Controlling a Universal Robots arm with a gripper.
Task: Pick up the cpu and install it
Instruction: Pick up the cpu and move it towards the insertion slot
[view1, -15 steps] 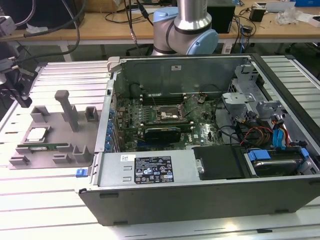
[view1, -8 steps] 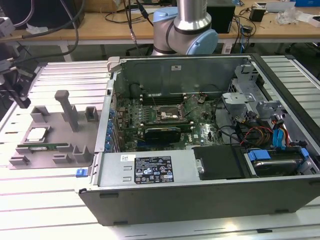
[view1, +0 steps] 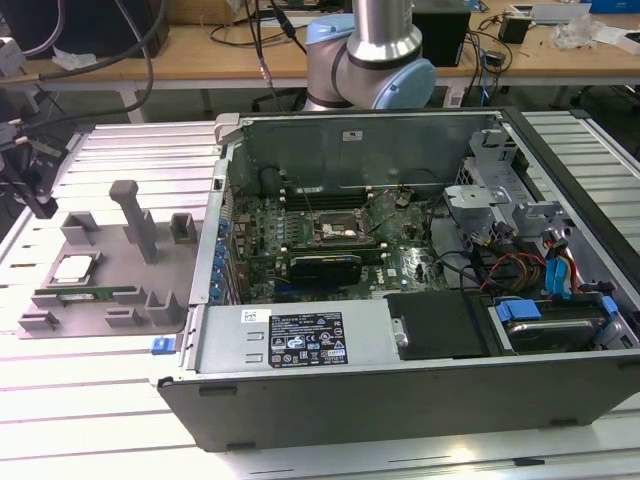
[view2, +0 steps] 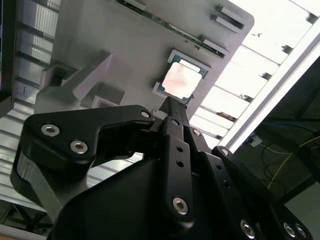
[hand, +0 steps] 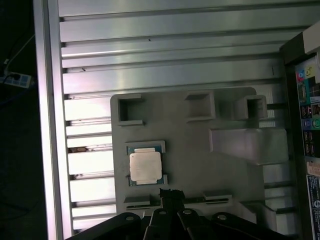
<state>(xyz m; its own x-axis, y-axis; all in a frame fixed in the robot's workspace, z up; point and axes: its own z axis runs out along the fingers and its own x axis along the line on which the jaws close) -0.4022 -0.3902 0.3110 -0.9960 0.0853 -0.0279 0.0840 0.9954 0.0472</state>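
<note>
The cpu (view1: 75, 268), a small square chip with a shiny silver top, lies flat in its recess on the grey holder (view1: 120, 250) at the exterior view's left, outside the computer case. Both wrist views look down on the cpu (view2: 180, 80) (hand: 145, 167). My gripper (view1: 40, 205) hangs above the holder's far left corner, apart from the chip. Its black fingertips (hand: 170, 194) are shut together with nothing between them, a short way off the chip's edge. In the second wrist view the gripper (view2: 169, 106) points at the chip's near edge.
The open computer case (view1: 400, 400) takes up the middle and the exterior view's right, with the motherboard's black socket (view1: 335, 228) inside. A long green memory stick (view1: 85, 293) sits on the holder beside the chip. Grey posts (view1: 135, 215) rise from the holder. A ribbed metal table (view1: 100, 420) lies underneath.
</note>
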